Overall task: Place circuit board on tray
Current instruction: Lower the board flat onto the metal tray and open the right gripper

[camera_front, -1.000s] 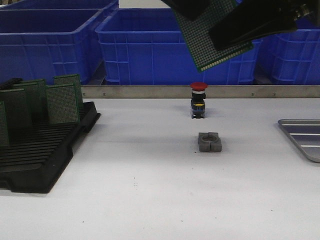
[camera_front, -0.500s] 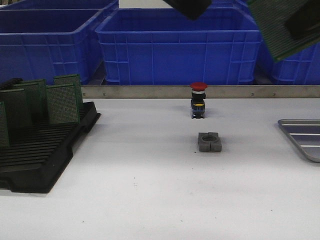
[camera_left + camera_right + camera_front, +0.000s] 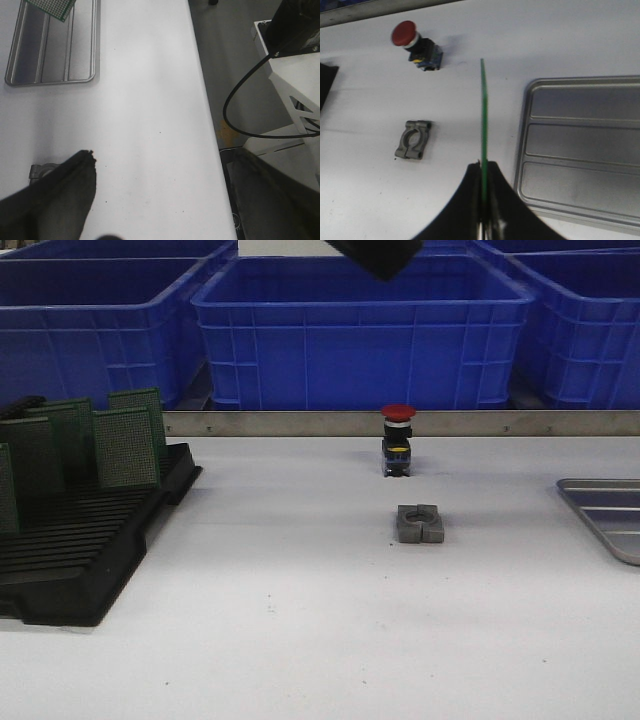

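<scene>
the right gripper (image 3: 483,172), squeezing the green circuit board (image 3: 483,125) edge-on, has now swung out of the front view and hangs beside the tray (image 3: 580,150), so the drop looks close.

green board (image 3: 483,120) in a black claw (image 3: 483,210); silver-grey ribbed tray (image 3: 580,145); white desk (image 3: 300,620); red-capped button (image 3: 398,441); grey clamp (image 3: 419,523); blue crates (image 3: 360,330); black slotted rack (image 3: 90,530).

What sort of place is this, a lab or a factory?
Probably an electronics assembly or test workbench: a black rack holds green circuit boards, big blue crates stand behind the table, and a red push button sits near a metal tray.
</scene>
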`<state>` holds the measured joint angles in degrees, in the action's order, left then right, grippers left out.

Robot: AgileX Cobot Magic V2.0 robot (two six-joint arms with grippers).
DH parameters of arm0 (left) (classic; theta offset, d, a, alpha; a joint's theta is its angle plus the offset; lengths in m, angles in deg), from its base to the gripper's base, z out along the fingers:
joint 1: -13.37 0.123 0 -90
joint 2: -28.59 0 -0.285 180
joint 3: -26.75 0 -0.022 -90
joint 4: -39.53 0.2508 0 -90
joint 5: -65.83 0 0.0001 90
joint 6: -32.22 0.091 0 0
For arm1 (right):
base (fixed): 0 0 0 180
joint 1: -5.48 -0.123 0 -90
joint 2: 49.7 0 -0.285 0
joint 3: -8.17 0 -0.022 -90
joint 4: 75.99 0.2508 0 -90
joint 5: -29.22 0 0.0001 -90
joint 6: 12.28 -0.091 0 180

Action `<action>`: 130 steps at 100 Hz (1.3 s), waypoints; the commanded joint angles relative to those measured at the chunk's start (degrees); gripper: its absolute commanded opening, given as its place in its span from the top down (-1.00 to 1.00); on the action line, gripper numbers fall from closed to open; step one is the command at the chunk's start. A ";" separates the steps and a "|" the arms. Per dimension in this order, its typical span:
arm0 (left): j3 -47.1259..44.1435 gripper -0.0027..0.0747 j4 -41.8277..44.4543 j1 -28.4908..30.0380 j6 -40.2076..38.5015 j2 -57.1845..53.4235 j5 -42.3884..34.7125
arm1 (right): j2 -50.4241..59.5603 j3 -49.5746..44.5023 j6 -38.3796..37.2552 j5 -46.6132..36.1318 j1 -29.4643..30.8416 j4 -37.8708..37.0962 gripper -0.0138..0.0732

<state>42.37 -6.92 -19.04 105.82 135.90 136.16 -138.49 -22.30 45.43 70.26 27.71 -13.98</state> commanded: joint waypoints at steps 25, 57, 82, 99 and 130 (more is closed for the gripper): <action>1.68 -0.43 -3.62 -0.55 -0.62 -2.61 2.82 | -12.70 3.82 -0.28 -3.14 0.47 11.66 0.84; 1.68 -0.43 -3.62 -0.55 -0.62 -2.61 2.82 | -19.94 5.98 -0.28 -0.73 0.47 11.87 0.84; 1.68 -0.43 -3.62 -0.55 -0.62 -2.61 2.82 | -22.63 5.98 -0.28 -0.80 0.47 11.87 0.81; 1.68 -0.43 -3.62 -0.55 -0.62 -2.61 2.82 | -23.21 5.98 -0.28 -0.71 0.47 11.87 0.48; 1.68 -0.43 -3.62 -0.55 -0.62 -2.61 2.82 | -23.15 5.98 -0.28 -3.02 0.47 11.87 -0.34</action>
<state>42.37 -6.92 -19.04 105.82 135.90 136.16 -163.98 -17.66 45.07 66.61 27.84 -3.96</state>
